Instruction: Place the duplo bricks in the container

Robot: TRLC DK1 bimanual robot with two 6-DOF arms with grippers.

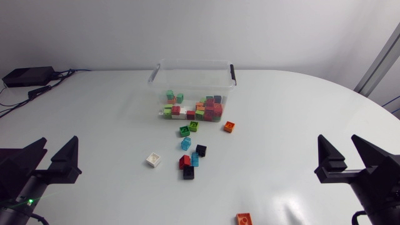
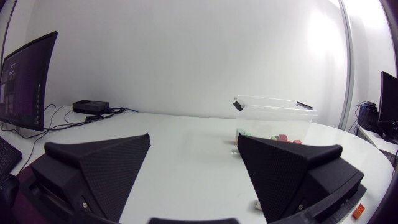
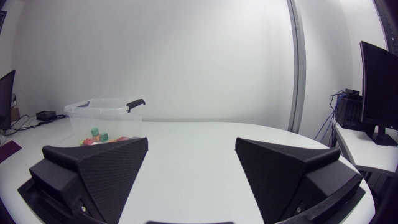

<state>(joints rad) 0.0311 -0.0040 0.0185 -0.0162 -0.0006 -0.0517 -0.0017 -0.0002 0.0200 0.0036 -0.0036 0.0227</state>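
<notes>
Looking down, we see many bricks (image 1: 201, 110) in the box (image 1: 160, 70) and loose bricks (image 1: 190, 161) left on the tabletop (image 1: 284, 106); our left hand (image 1: 56, 154) and right hand (image 1: 339, 151) are spread apart.

Read no text, label, brand, number or sign in any of the three views. Found nothing legible on the container (image 1: 194, 62), on the duplo bricks (image 1: 185, 162) or on the worktop (image 1: 281, 125).
</notes>
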